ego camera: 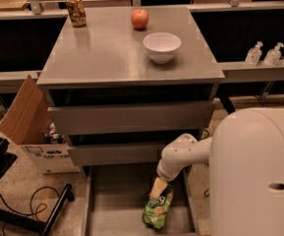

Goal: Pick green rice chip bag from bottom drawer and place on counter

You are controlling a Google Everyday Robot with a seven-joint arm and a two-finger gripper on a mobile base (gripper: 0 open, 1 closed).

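Observation:
The green rice chip bag [157, 212] lies in the right part of the pulled-out bottom drawer [112, 200], a shallow grey tray at the foot of the cabinet. My gripper [158, 187] reaches down from the white arm on the right and sits right at the bag's top end. The counter [107, 53] is the flat grey cabinet top above the three drawers.
On the counter stand a white bowl [161, 46], a red apple [139, 18] and a brownish can [76, 10]. Two pump bottles [265, 54] stand on the ledge at right. An open cardboard box [31, 127] sits left of the cabinet. Cables and a black frame [28, 213] lie on the floor.

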